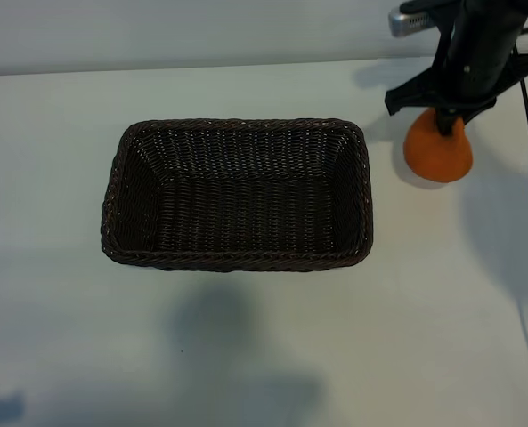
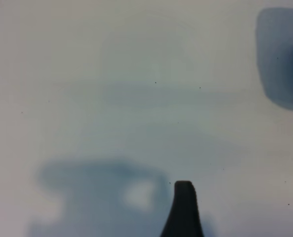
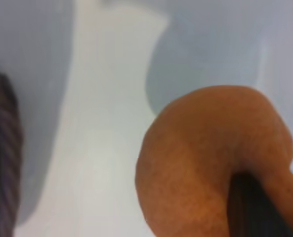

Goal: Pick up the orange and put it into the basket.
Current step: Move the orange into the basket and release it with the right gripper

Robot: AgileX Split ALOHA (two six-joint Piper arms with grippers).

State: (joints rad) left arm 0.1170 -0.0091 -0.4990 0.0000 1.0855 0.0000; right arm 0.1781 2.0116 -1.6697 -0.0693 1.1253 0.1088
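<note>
Orange [image 1: 437, 153] pinched at its stem end in my right gripper [image 1: 448, 124], fingers narrow around it, just beside the wicker basket [image 1: 237, 258] on its right; it looks lifted off the table [image 1: 264, 356], hard to tell. My left gripper [image 2: 183, 210] hangs over bare table, fingers wide.

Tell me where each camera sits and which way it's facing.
Exterior: steeply from above, down on the table, basket, orange and right gripper clamping it.
Left wrist: on the left arm, facing bare table; one finger shows.
Right wrist: close over the orange, a finger against it.
Exterior and right wrist share orange and basket.
</note>
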